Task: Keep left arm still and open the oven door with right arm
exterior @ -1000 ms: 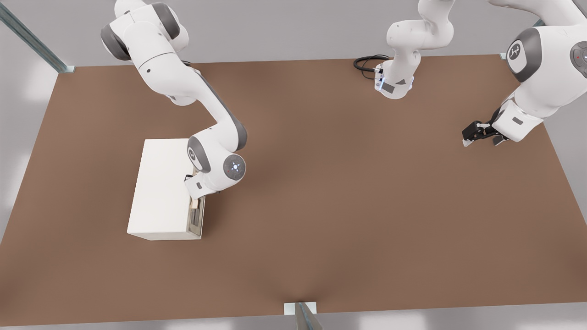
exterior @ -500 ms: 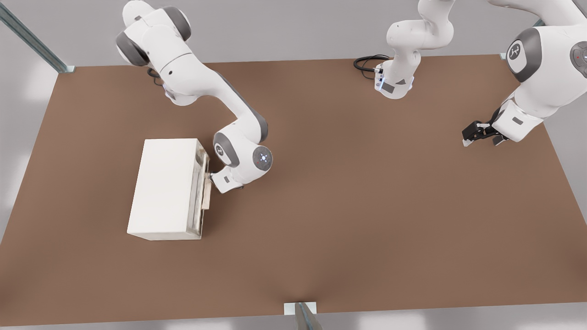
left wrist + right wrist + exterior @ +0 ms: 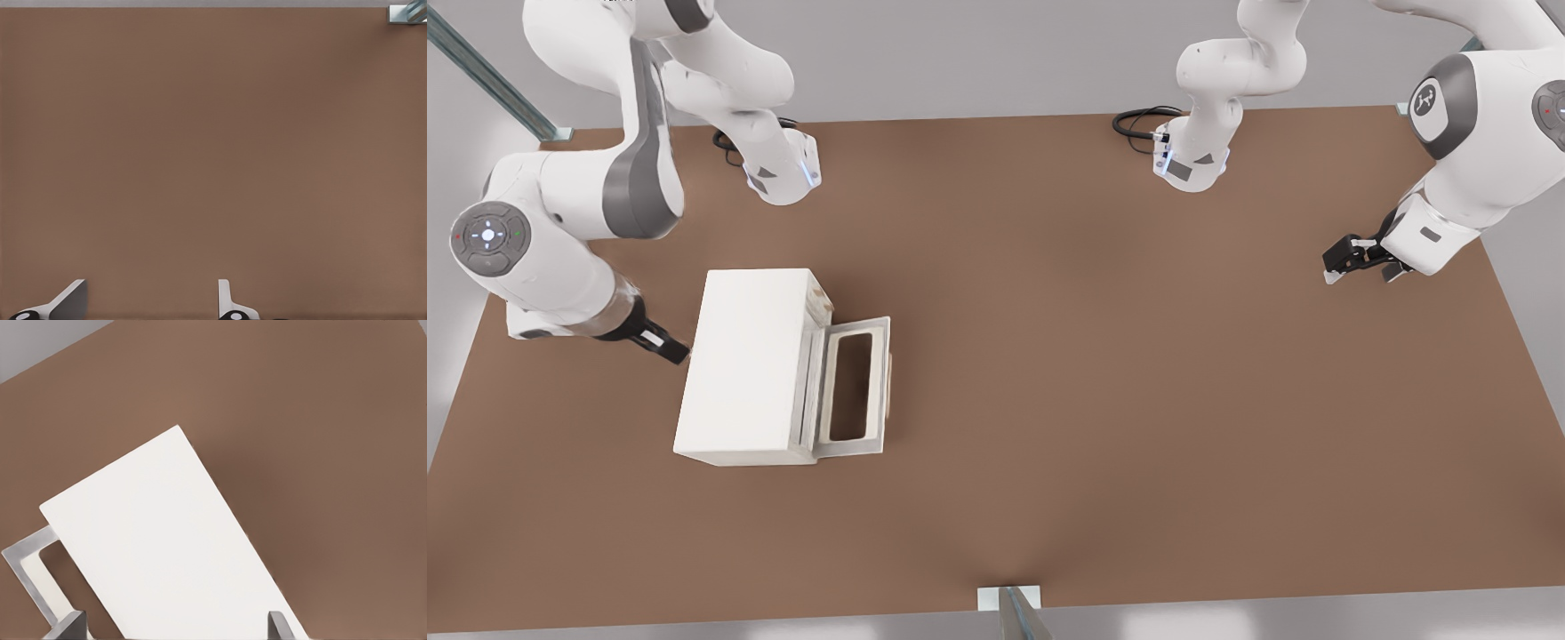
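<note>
Oven door (image 3: 856, 387), a cream rectangular framed panel with a long window cut-out, lay swung down and open on the side of the oven box facing the front view's right, roughly level above the brown table top (image 3: 1103, 373). Brown table showed through the window. Its hinged edge met the cream oven box (image 3: 743, 364); its free edge pointed toward the table's middle. The tan bar handle could not be made out clearly. In the right wrist view the door (image 3: 27, 570) appeared as a grey-edged frame beyond the box's plain white top (image 3: 160, 547).

The white jointed right arm (image 3: 560, 231), with grey side panel, round lit control disc and silver wrist cuff, stood on the opposite side of the box, toward the front view's left. Its black gripper (image 3: 671, 349) sat just beside the box's back upper edge, well apart from the door. In the wrist view its two fingertips (image 3: 70, 627) were spread apart, holding nothing, with the box top between them.
</note>
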